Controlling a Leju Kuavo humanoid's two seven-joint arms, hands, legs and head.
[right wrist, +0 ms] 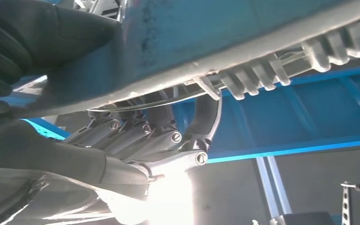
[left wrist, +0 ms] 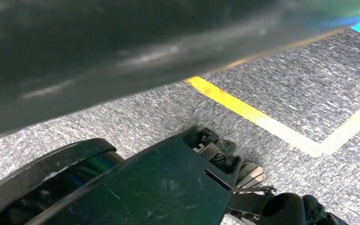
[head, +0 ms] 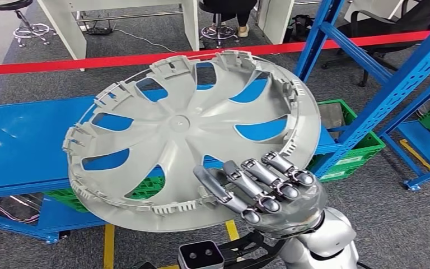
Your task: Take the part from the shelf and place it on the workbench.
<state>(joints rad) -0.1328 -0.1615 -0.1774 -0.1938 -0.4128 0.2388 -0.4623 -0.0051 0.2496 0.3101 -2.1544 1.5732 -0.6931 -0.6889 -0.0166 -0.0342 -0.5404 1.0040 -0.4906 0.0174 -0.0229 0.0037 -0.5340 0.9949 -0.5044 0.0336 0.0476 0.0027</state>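
The part is a large grey plastic wheel cover (head: 193,131), seen from its ribbed inner side with clips around the rim. It hangs tilted in the air over the near edge of the blue workbench (head: 17,140). My right hand (head: 260,190) grips its lower right rim, fingers lying over the inner face. In the right wrist view the fingers (right wrist: 159,136) curl around the cover's clipped rim (right wrist: 262,70). In the left wrist view a dark blurred shape (left wrist: 122,51), likely my left hand, hangs over the carpet, too blurred to read.
The blue shelf frame (head: 369,112) stands at the right, with green crates (head: 358,151) low beside it and under the bench. A red barrier tape (head: 89,61) runs behind the bench. Yellow floor lines (head: 109,246) mark the grey carpet. A seated person (head: 224,11) is far back.
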